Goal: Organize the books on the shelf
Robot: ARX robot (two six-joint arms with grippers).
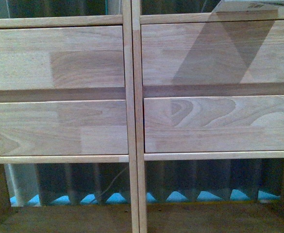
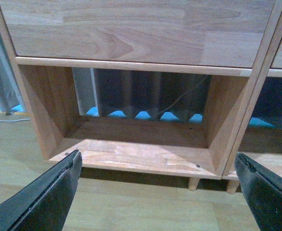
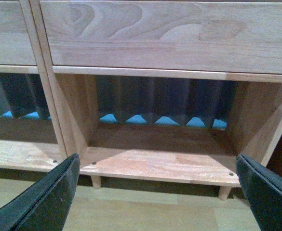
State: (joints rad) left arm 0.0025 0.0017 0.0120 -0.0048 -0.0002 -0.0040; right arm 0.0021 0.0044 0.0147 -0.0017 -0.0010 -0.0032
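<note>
Both sets of jaws are standing wide apart, gripping nothing: the left gripper (image 2: 157,159) is facing the bottom left compartment (image 2: 141,144) of the shelf (image 1: 132,121), the right gripper (image 3: 157,159) the bottom right compartment (image 3: 160,149), neither touching wood. No book is lying in either; the only likely one of the books (image 1: 251,6) is showing as a pale slanted sheet at the front view's top edge, above the right-hand drawer fronts (image 1: 219,121). Judgement: the fetching step is pending, and the next move is calling for an arm to rise there and close on the thin cover's edge.
</note>
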